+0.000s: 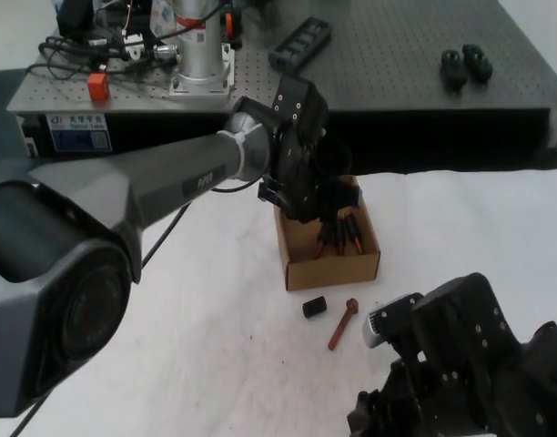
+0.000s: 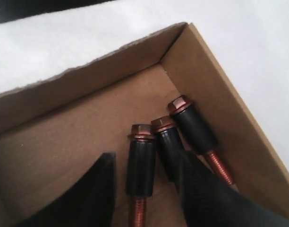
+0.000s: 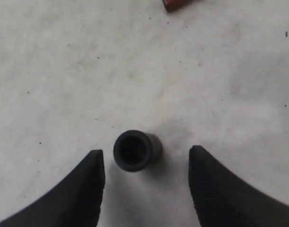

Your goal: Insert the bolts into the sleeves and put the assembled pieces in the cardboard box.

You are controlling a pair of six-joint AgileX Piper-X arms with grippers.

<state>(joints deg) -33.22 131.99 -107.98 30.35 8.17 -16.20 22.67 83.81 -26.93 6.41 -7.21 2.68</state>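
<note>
Right end effector (image 3: 145,161) is hanging open astride the sleeve (image 3: 134,150) on the bench (image 3: 64,71), likely rolling it if pinching off-centre; left end effector (image 2: 148,161) is gaping over assembled pieces (image 2: 140,163) in the cardboard box (image 2: 215,94).

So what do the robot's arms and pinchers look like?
The left arm is a fat grey tube with a small white marking, a black wrist and a thin black cable beneath. The right arm is chunky and black with little round dots. The left gripper and right gripper each have two black, curved fingers with bumpy pads.
</note>
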